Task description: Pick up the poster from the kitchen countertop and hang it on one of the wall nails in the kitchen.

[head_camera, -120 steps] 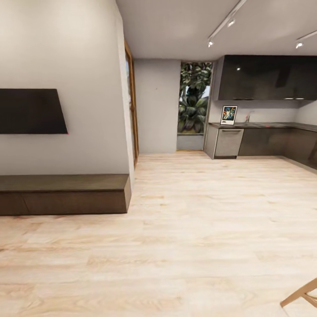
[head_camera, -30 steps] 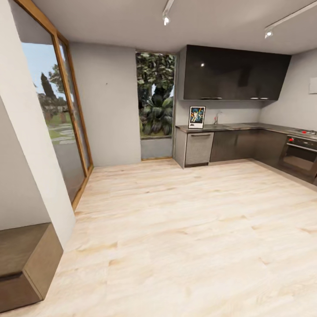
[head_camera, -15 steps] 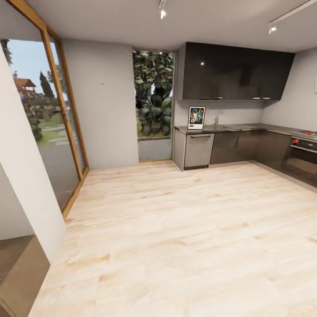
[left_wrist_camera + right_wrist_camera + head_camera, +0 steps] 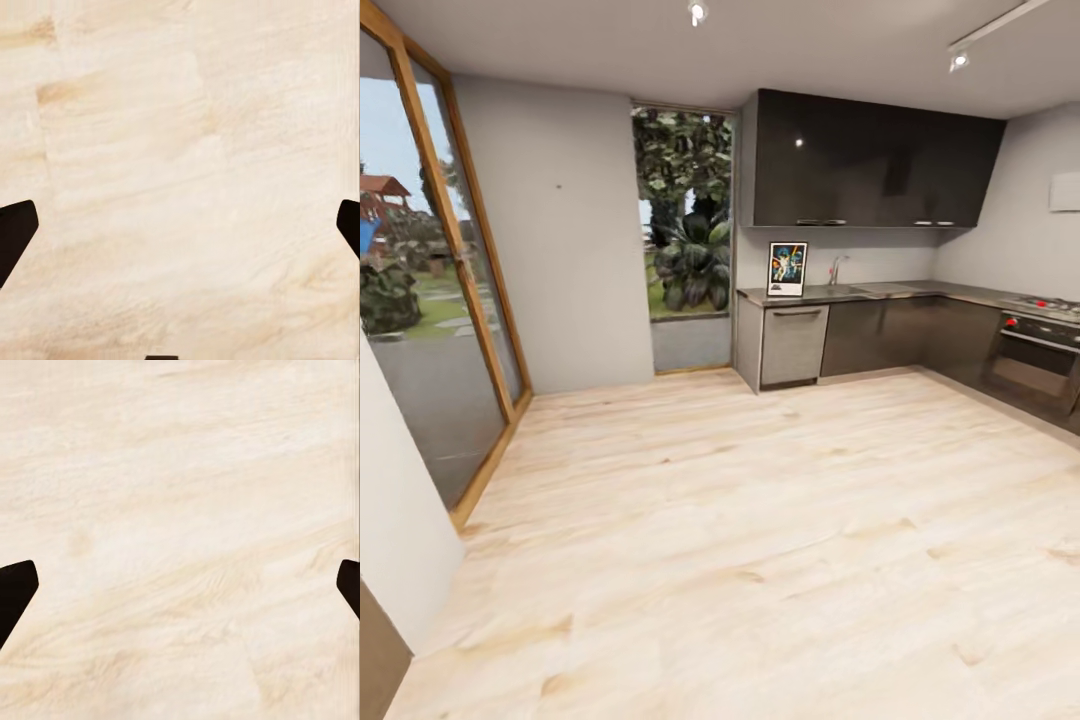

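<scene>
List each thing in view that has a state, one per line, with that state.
poster: upright on the kitchen countertop, against the wall, not yet picked up
left hand: open, empty, over the wood floor
right hand: open, empty, over the floor
oven: door shut

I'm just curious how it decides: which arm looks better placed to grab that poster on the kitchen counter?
Neither yet. The poster stands far across the floor on the kitchen countertop; both wrist views show open fingers over bare wood floor. It sits slightly right of centre, hinting right.

Oven (image 4: 1032, 362) cut off (right edge), poster (image 4: 787, 269) artwork tiny
</scene>
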`<state>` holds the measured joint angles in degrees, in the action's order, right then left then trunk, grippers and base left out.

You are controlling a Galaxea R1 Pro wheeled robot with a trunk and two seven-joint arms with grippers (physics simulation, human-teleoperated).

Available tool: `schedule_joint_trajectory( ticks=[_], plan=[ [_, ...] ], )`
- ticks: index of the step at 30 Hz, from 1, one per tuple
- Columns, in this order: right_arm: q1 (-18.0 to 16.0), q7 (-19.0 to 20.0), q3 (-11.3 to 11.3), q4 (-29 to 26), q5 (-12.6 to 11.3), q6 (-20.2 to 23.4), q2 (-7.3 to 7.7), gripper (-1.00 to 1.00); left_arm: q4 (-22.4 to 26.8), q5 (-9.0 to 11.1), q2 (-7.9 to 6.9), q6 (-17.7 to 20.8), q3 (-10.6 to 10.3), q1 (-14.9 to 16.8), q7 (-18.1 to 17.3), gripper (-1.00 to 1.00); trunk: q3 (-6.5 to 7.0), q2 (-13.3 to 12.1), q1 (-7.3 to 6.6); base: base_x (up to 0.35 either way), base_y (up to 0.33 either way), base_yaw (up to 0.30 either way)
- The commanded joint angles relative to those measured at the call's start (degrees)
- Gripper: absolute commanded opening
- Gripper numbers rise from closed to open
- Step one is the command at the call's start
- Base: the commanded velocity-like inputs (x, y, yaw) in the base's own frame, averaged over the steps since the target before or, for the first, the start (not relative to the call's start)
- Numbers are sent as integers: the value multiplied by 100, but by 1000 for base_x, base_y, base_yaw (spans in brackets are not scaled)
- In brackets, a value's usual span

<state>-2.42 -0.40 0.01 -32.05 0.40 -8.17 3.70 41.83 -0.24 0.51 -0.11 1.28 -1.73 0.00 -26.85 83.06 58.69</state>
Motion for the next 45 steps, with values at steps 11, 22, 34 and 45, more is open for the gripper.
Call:
schedule_joint_trajectory(
  ticks=[11,22,34,45],
  plan=[
    [-4,-4,-1,6,4,-18,5,100,10,-3,4,0,13,-3,0,100,-5,2,3,330,-145,-115],
    [-4,-4,-1,6,4,-19,5,100,10,-3,2,1,13,-3,0,100,-5,2,3,316,-171,-3],
    [-4,-4,1,6,4,-18,6,100,10,-3,3,0,13,-3,0,100,-5,2,3,294,-205,0],
    [-4,-4,5,6,4,-18,6,100,10,-3,4,1,13,-3,0,100,-5,2,3,278,-223,0]
  ],
)
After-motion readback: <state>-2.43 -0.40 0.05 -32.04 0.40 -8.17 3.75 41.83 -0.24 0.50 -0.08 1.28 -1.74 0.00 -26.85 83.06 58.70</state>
